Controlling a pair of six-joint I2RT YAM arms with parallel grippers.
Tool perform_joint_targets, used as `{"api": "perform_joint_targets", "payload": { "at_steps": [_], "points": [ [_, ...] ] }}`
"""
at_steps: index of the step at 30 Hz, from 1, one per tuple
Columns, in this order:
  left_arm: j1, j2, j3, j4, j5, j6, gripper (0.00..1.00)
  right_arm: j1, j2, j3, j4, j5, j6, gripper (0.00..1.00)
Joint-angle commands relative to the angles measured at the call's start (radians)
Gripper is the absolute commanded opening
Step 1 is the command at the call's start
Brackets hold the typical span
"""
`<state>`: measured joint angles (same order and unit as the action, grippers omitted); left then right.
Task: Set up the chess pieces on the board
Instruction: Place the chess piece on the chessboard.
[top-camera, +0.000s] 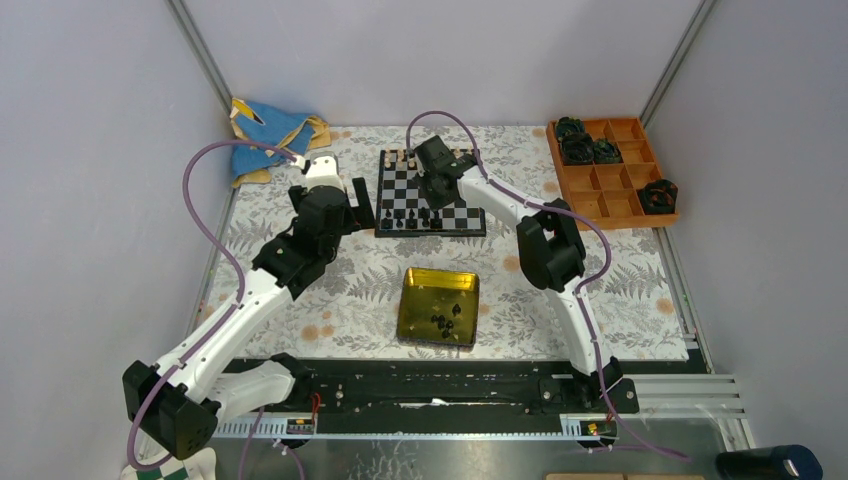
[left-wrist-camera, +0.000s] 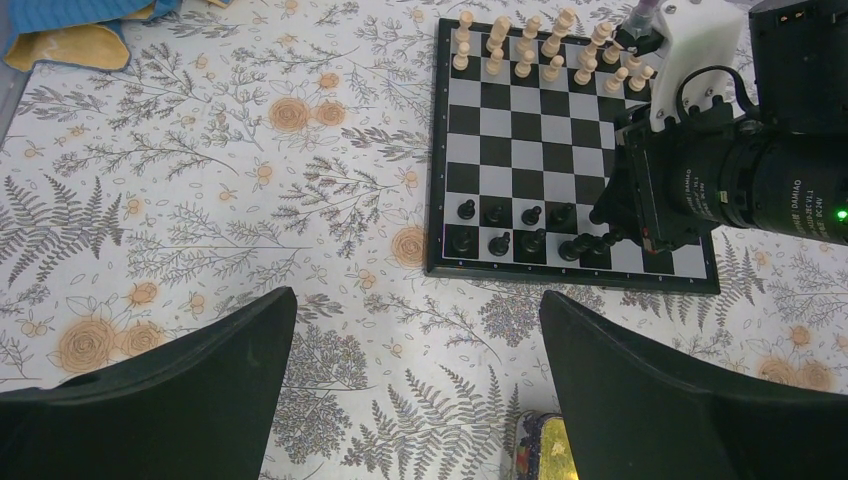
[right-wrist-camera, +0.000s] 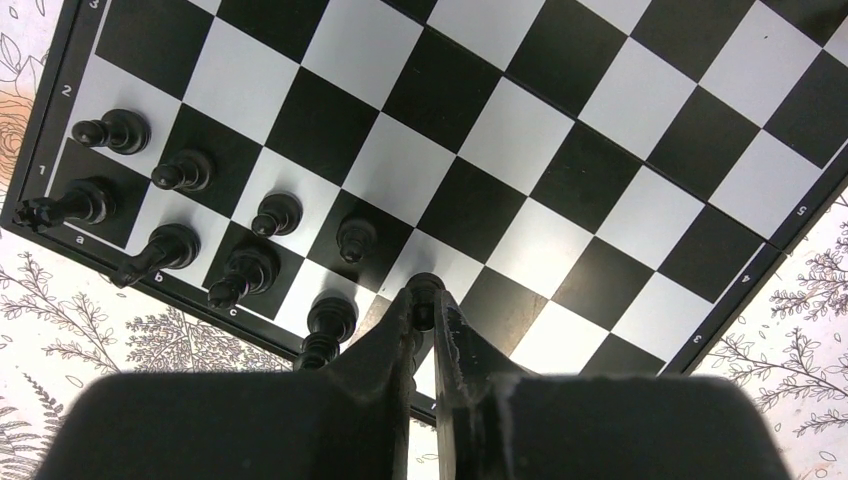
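The small black-and-white board (top-camera: 400, 185) lies at the back middle of the table. Cream pieces (left-wrist-camera: 540, 45) stand in its far rows and several black pieces (left-wrist-camera: 520, 230) in its near rows. My right gripper (right-wrist-camera: 425, 310) is shut on a small black piece (right-wrist-camera: 426, 288) and holds it just over a square in the board's (right-wrist-camera: 560, 130) near rows, beside the other black pieces (right-wrist-camera: 180, 170). In the top view the right gripper (top-camera: 437, 200) hangs over the board. My left gripper (left-wrist-camera: 416, 298) is open and empty, over the cloth just to the left of the board.
A yellow tin (top-camera: 415, 300) in front of the board holds several loose black pieces (top-camera: 445, 320); its corner shows in the left wrist view (left-wrist-camera: 545, 445). An orange compartment tray (top-camera: 610, 195) with dark round lumps stands at the back right. A blue cloth (top-camera: 270, 135) lies at the back left.
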<state>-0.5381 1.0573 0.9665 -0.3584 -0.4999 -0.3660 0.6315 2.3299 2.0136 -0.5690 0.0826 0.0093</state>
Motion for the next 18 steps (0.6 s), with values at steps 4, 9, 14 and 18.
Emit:
{"api": "perform_joint_targets", "payload": {
  "at_steps": [4, 9, 14, 18],
  "points": [
    [-0.002, 0.000, 0.025, 0.045, 0.002, 0.021, 0.99, -0.009, 0.007, 0.001, 0.017, -0.029, 0.018, 0.00],
    [-0.002, 0.000, 0.023, 0.046, 0.005, 0.021, 0.99, -0.012, 0.015, -0.002, 0.021, -0.026, 0.020, 0.00],
    [-0.002, -0.003, 0.021, 0.049, 0.007, 0.026, 0.99, -0.013, 0.016, -0.003, 0.026, -0.018, 0.020, 0.00],
    [-0.002, -0.004, 0.020, 0.051, 0.010, 0.027, 0.99, -0.016, 0.014, -0.001, 0.026, -0.015, 0.020, 0.00]
  ]
}}
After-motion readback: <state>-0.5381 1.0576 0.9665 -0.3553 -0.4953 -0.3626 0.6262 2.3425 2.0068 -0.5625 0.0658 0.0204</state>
